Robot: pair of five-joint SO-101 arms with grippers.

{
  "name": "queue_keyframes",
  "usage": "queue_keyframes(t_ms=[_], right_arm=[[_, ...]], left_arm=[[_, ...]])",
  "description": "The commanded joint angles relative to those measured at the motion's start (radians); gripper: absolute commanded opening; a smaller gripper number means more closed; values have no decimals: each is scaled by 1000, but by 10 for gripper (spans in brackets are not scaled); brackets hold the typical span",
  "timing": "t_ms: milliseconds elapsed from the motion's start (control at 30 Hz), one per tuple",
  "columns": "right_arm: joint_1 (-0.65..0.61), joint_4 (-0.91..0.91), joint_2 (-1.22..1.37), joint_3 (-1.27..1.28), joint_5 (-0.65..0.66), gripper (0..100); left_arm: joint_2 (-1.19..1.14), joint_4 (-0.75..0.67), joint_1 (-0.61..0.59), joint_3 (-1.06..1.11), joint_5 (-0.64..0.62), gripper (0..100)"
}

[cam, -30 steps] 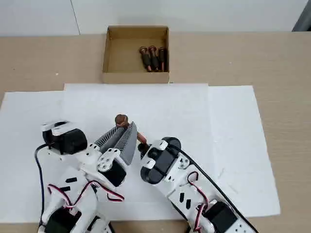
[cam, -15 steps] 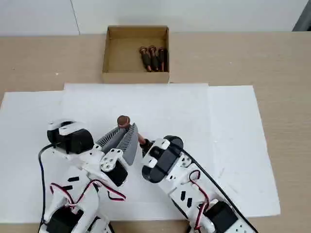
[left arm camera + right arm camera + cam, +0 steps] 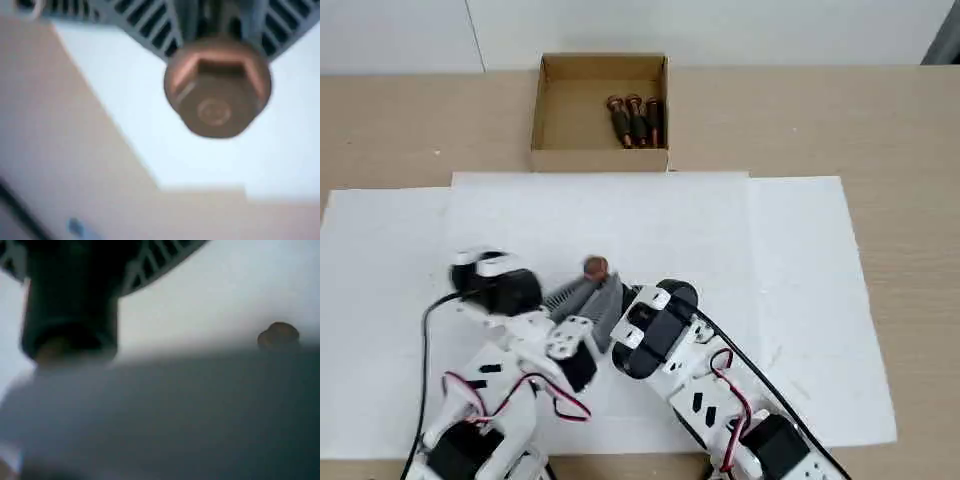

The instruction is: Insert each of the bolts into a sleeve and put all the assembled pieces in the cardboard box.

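Observation:
My left gripper point(image 3: 594, 287) is shut on a copper bolt, whose hex head point(image 3: 595, 266) pokes out past the grey fingers point(image 3: 150, 22). That head point(image 3: 217, 87) faces the left wrist camera. Close on its right is my right gripper point(image 3: 623, 297), mostly hidden under its own wrist. In the right wrist view it is shut on a black sleeve point(image 3: 70, 310), with the bolt head point(image 3: 278, 335) farther off above the left gripper's grey bulk. The cardboard box point(image 3: 548, 110) stands at the table's far side, with three assembled pieces point(image 3: 635, 120) lying in its right half.
White paper sheets point(image 3: 720, 230) cover the wooden table point(image 3: 860, 120) under both arms. The box's left half is bare. Red and black cables point(image 3: 510, 385) loop over the left arm.
My left arm has swung right and slightly toward the near edge, carrying the bolt up against the right gripper. The right arm has hardly moved.

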State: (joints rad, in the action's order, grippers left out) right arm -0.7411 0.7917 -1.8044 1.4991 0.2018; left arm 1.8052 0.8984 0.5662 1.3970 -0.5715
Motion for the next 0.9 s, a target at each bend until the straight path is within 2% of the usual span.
queue_keyframes(t_ms=[0,133,300,500,867], right_arm=[[4,-31,-10,-26,11,3],[4,-31,-10,-26,11,3],[5,-31,-10,-26,11,3],[5,-31,-10,-25,11,3],[7,-24,-10,-17,8,3]], left_arm=[[9,43,26,-2,3,6],[9,106,26,25,3,6],[9,109,26,28,35,9],[9,127,20,28,52,191],[9,126,-15,27,92,194]])
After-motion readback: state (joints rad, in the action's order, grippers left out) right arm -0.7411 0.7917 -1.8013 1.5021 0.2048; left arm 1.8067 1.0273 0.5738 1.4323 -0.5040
